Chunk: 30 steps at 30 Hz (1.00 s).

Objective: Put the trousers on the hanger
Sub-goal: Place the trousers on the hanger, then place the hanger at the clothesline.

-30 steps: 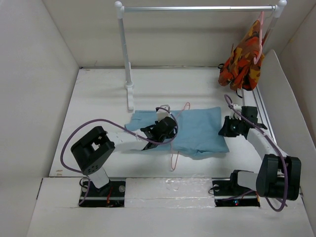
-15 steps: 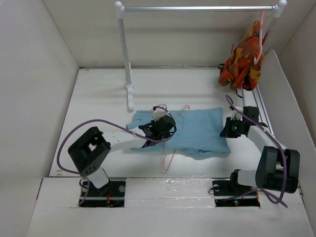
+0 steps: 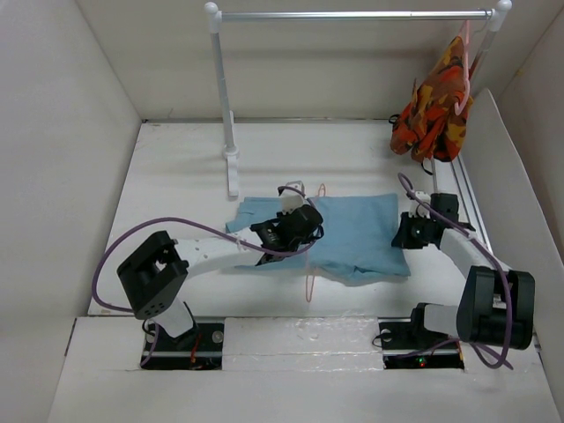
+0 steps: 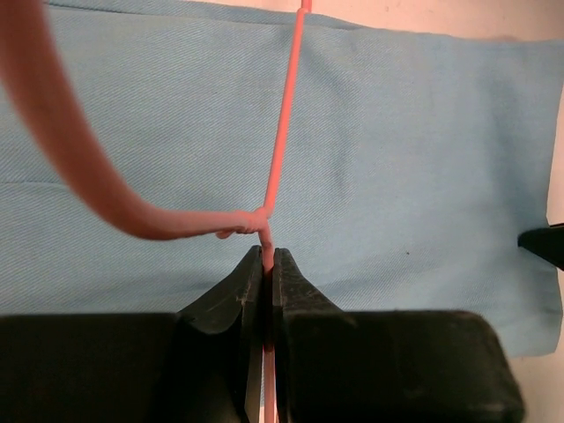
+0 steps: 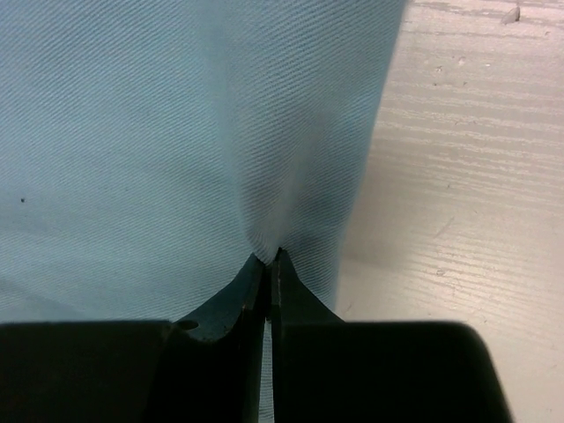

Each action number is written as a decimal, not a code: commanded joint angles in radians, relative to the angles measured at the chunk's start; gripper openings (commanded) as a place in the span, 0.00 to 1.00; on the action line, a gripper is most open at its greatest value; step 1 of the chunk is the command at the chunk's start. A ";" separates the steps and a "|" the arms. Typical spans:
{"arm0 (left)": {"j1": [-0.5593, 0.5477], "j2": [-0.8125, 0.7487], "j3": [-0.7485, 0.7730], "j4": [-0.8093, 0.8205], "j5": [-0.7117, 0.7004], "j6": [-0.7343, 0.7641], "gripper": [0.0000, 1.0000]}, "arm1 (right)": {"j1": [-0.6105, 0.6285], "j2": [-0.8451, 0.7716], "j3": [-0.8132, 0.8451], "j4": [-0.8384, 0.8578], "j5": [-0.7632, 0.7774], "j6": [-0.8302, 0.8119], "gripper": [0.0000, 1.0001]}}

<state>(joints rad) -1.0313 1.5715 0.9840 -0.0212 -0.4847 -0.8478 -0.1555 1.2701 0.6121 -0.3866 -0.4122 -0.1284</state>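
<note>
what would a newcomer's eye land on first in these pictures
Sky-blue trousers spread flat in the middle of the table draw the eye first. The left gripper is pinched shut on a thin pink hanger that runs across the cloth, while the right gripper pinches the trousers' right edge. At the far right, a bright orange patterned garment hangs from the rail.

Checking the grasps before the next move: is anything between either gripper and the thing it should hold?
Nothing visible. The left gripper is shut directly on the hanger wire, and the right gripper pinches the edge of the trousers.
</note>
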 commanded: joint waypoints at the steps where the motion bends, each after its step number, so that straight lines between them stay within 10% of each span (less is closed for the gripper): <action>1: -0.019 -0.036 0.074 0.023 -0.083 -0.022 0.00 | 0.010 -0.029 -0.015 -0.006 0.024 -0.011 0.08; 6: -0.082 -0.030 0.136 -0.019 -0.163 -0.004 0.00 | 0.010 -0.110 0.053 -0.072 -0.005 -0.011 0.53; 9: -0.098 -0.036 0.198 -0.046 -0.216 0.016 0.00 | 0.020 -0.213 0.128 -0.138 -0.092 0.004 0.63; 21: -0.107 -0.088 0.335 0.004 -0.226 0.130 0.00 | 0.328 -0.560 0.170 0.080 -0.405 0.407 0.72; 30: -0.107 -0.093 0.366 0.014 -0.209 0.138 0.00 | 0.703 -0.556 0.006 0.477 -0.173 0.703 0.74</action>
<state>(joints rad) -1.1370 1.5452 1.2743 -0.0986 -0.6594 -0.7216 0.4755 0.6865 0.6544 -0.1467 -0.6861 0.4366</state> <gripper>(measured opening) 0.010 0.740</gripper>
